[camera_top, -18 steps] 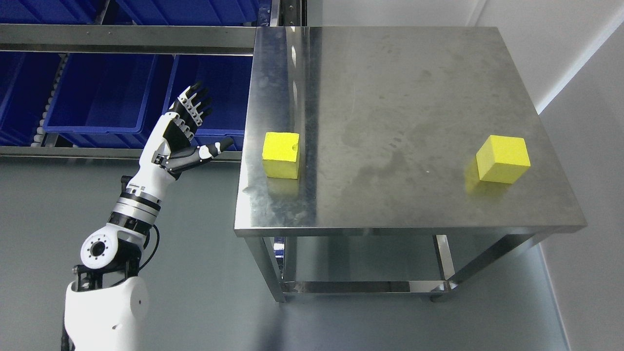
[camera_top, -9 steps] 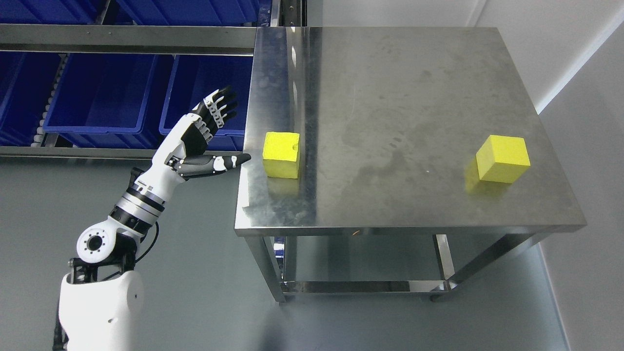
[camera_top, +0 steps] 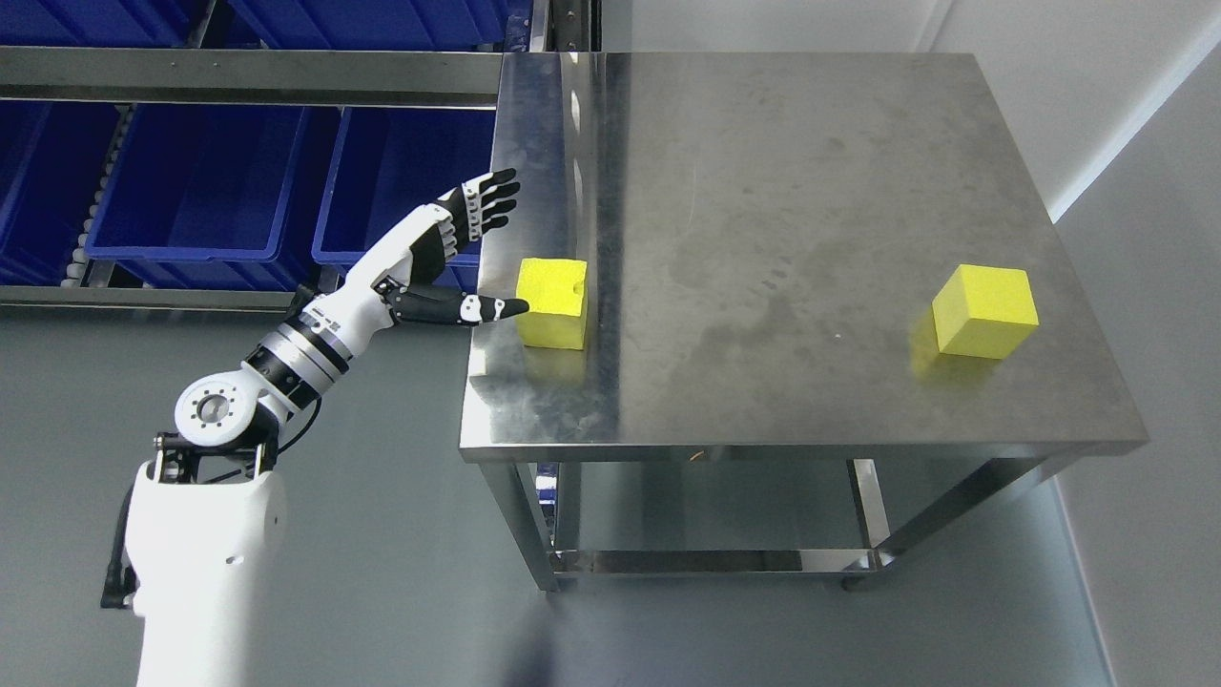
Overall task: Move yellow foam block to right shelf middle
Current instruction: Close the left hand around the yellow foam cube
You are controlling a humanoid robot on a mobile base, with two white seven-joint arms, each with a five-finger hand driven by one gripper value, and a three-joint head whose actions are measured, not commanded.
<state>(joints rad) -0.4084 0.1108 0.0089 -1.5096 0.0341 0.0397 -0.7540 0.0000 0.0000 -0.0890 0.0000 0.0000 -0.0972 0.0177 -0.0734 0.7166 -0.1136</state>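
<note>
Two yellow foam blocks sit on the steel table (camera_top: 782, 172). One block (camera_top: 553, 303) is near the table's left edge, the other block (camera_top: 984, 311) near its right edge. My left hand (camera_top: 491, 243) reaches in from the lower left and is open, fingers spread. Its thumb tip is at the left block's left face, whether touching I cannot tell, and the other fingers hover above and behind the block over the table edge. Nothing is held. The right arm does not show.
Blue plastic bins (camera_top: 200, 181) fill a metal rack (camera_top: 248, 76) to the left of the table. A white wall (camera_top: 1126, 105) runs close along the table's right side. Grey floor lies in front.
My left hand has moved right, from beside the rack to the table's left edge, ending with the thumb at the left block. Both blocks stayed still.
</note>
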